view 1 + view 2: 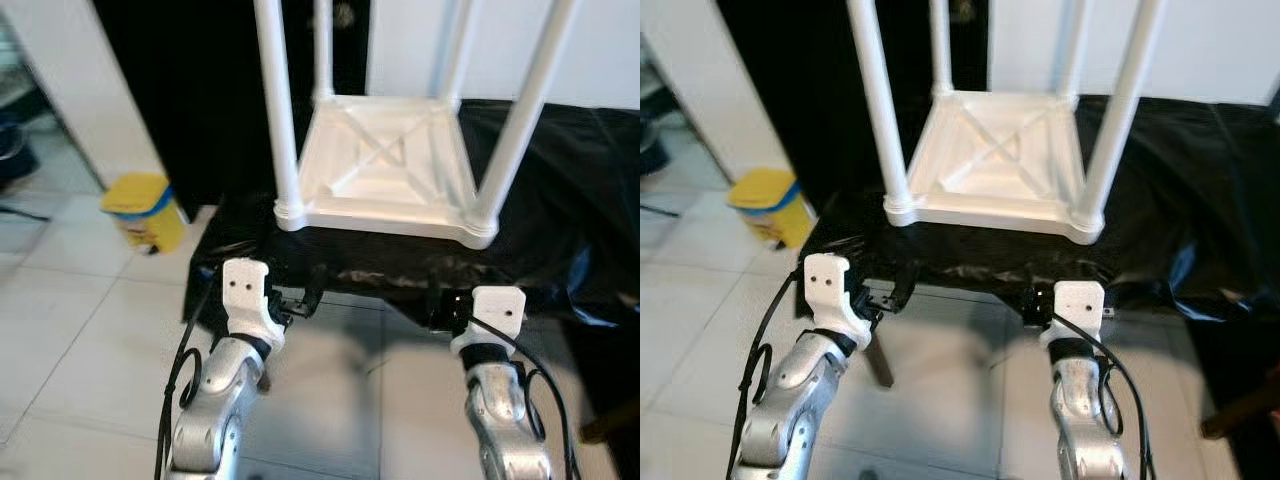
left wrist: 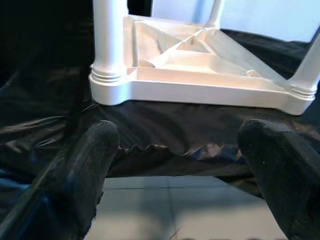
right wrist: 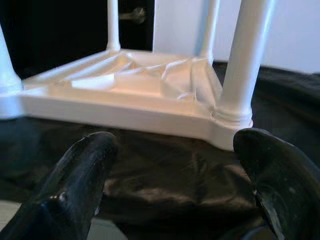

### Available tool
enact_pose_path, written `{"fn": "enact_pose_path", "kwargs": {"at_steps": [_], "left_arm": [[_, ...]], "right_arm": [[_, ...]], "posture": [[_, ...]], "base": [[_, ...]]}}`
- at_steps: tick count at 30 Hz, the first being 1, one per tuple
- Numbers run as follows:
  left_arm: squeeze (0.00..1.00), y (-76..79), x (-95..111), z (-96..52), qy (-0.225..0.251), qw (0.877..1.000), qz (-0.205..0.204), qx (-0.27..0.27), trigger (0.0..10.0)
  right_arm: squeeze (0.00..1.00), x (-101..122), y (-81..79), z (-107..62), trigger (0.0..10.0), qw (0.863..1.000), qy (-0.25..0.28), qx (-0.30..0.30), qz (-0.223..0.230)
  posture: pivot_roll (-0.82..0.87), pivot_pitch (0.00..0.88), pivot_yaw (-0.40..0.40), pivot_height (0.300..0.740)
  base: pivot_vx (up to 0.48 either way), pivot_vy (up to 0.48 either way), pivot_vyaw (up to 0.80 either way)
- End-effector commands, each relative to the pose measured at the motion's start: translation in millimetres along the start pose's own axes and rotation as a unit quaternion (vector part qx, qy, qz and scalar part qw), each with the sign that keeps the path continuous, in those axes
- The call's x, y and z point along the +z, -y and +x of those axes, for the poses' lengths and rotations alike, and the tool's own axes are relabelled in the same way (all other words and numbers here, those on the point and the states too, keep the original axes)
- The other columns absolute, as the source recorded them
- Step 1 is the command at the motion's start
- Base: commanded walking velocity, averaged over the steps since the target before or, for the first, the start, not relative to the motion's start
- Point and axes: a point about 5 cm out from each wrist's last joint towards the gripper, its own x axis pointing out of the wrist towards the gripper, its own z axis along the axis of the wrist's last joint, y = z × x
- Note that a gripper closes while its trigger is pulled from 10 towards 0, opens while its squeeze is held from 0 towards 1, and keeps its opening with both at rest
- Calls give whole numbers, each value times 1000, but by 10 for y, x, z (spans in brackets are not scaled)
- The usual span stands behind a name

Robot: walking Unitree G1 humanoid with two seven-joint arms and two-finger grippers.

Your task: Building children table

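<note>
A white plastic children's table [image 1: 385, 165] lies upside down on a black-covered surface [image 1: 565, 200], its underside ribs showing. Its legs stand upward, the front left leg [image 1: 276, 110] and front right leg [image 1: 520, 120] seated in the near corners. My left gripper [image 1: 297, 300] hovers just before the black cover's front edge, below the front left corner [image 2: 107, 82], open and empty. My right gripper [image 1: 443, 307] hovers at the same edge below the front right corner [image 3: 232, 122], also open with nothing between its fingers.
A yellow bin [image 1: 145, 208] stands on the pale tile floor [image 1: 70, 330] to the left. A dark doorway [image 1: 190, 90] lies behind the table, with a white wall [image 1: 600, 50] at the back right. The black cover hangs over the front edge.
</note>
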Motion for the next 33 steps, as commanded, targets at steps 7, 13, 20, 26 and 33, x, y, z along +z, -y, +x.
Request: {"fn": "enact_pose_path", "kwargs": {"at_steps": [7,13,20,26,33], "left_arm": [[0,85,122,70,30,999,11,-18,10000],[0,110,150,102,36,999,16,-29,10000],[0,152,227,194,50,997,9,-64,10000],[0,230,238,272,46,988,51,-140,10000],[0,298,249,359,46,983,47,-174,10000]], "right_arm": [[0,-3,16,16,10000,1000,-4,1,-11],[0,17,70,61,10000,1000,-1,-6,-19],[0,94,256,252,10000,998,19,-45,-40],[1000,141,374,416,10000,996,24,-67,-53],[0,185,410,558,10000,995,31,-78,-62]], "posture": [[-108,60,6,740],[-115,58,1,740],[-126,47,-5,740],[-137,34,-10,740],[-142,32,-6,740]], "base": [[0,0,0],[0,0,0],[0,0,0],[0,0,0],[0,0,0]]}}
